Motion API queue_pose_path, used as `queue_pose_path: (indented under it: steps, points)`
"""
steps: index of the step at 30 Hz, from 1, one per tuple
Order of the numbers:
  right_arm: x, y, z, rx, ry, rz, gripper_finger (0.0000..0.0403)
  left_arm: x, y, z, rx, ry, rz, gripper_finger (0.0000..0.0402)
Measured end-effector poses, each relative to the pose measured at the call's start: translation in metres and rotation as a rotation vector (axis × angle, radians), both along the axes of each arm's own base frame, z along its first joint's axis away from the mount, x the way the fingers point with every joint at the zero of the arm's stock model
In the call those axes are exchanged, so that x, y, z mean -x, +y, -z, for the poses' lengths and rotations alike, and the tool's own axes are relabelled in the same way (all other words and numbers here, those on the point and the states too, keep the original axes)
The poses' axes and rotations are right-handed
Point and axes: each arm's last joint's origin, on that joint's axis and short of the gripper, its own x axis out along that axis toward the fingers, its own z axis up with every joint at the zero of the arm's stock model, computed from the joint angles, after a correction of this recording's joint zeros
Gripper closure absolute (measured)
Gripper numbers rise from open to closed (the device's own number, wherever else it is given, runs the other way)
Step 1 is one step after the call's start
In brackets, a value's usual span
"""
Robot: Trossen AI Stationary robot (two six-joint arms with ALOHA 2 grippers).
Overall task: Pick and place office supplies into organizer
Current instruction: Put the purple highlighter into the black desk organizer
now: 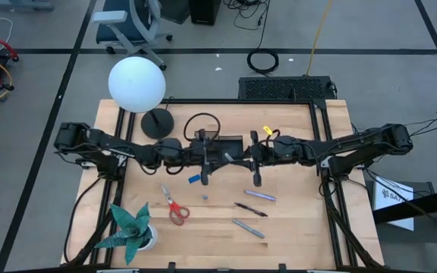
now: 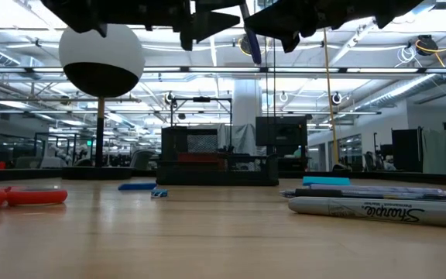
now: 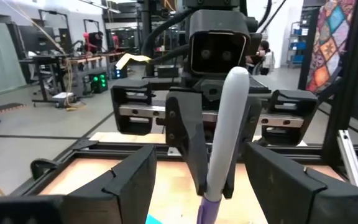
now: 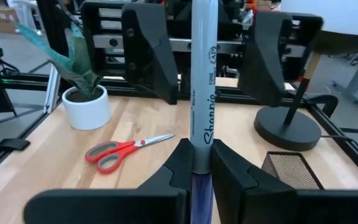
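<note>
My right gripper [image 4: 202, 163] is shut on a grey marker [image 4: 204, 87] with a purple end, above the black mesh organizer [image 1: 220, 142]. My left gripper [image 3: 201, 160] faces it, open, a short way toward the table's left, touching nothing. Red-handled scissors [image 1: 176, 206], a blue pad [image 1: 194, 179], a tiny blue block [image 1: 205, 196] and three pens [image 1: 250, 209] lie flat on the wood nearer the near edge. My right gripper pinches the marker between its two fingers [image 3: 188, 146] on the grey barrel [image 4: 202, 140], just above the purple end [image 4: 202, 199]. The fingers come level from the table's right and lie across the marker. It stands nearly upright, grey end up, lifted clear.
A lamp with a white globe [image 1: 136, 83] and round black base [image 1: 156, 123] stands left of the organizer. A green paper plant in a white pot [image 1: 131, 227] sits at the near left corner. A black frame borders the table.
</note>
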Motion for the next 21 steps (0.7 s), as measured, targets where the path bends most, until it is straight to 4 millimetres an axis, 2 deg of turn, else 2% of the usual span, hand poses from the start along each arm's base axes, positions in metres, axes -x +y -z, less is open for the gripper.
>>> queue_pose_path:
  steps: [11,21]
  points:
    - [-0.0041,0.0005,0.0035,0.000,-0.007,0.000,0.0377,-0.0013,-0.0007,-0.0053,0.017,-0.061,0.022,0.0151]
    - [-0.0088,0.0008,0.0062,0.003,-0.024,-0.003,0.0377,-0.0016,0.0014,-0.0039,0.020,-0.048,0.016,0.0151]
